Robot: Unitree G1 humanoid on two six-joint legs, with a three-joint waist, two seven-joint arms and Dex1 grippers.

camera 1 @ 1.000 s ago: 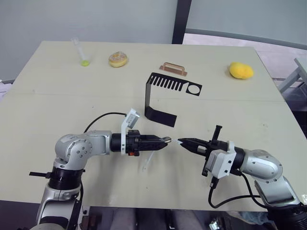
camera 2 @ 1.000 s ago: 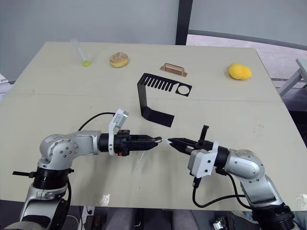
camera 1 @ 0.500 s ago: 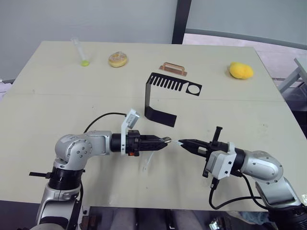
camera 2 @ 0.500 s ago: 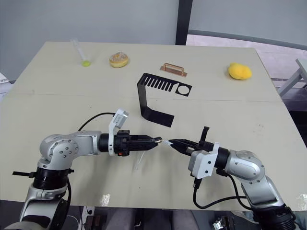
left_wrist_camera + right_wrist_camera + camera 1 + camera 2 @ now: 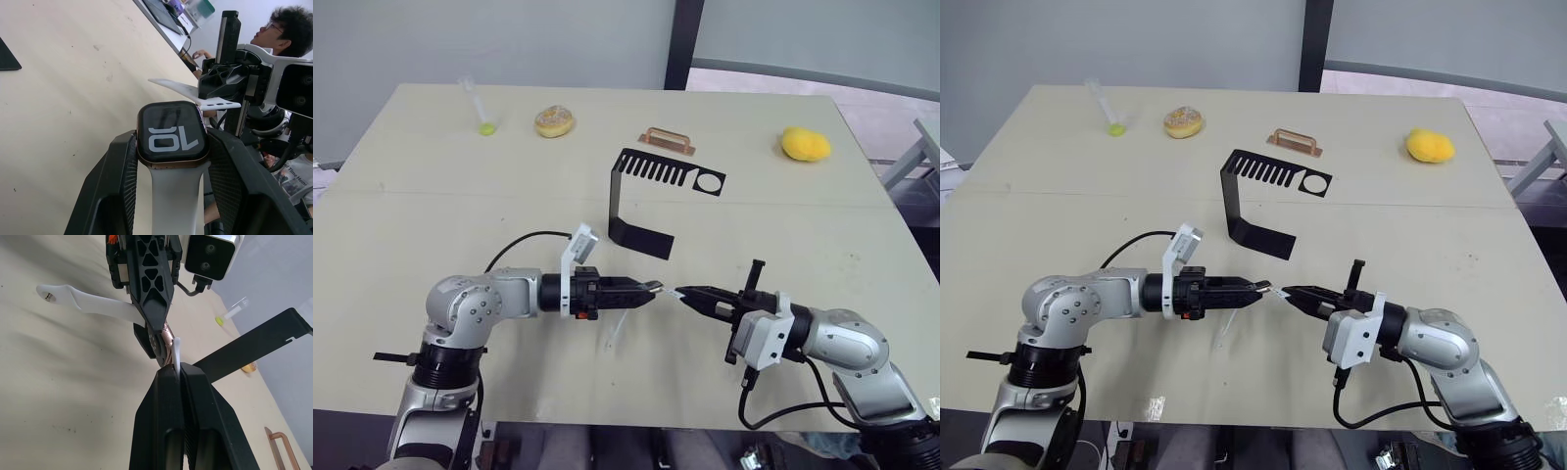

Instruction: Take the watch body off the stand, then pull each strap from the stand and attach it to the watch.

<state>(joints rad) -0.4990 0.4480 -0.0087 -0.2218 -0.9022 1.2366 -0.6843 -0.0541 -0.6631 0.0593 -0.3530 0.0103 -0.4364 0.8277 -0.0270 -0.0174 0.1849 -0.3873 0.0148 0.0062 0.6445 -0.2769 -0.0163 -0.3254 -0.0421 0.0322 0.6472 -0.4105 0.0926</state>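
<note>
My left gripper (image 5: 649, 288) is shut on the watch body (image 5: 171, 131), a rose-gold case with white digits on its screen. One white strap (image 5: 173, 196) is attached to it and hangs toward the table (image 5: 615, 329). My right gripper (image 5: 685, 292) is shut on the second white strap (image 5: 174, 351). That strap's free end (image 5: 194, 95) sits just off the watch body's open side. The two grippers face each other tip to tip above the table's near middle. The black stand (image 5: 666, 173) stands behind them with nothing on it.
Along the table's far side lie a copper handle (image 5: 667, 139), a yellow lemon-like object (image 5: 805, 144), a bread roll (image 5: 554, 121) and a tube with a green end (image 5: 478, 106). A person (image 5: 283, 29) sits beyond the table's near edge.
The right gripper with its strap has stayed in place. The left arm holds still.
</note>
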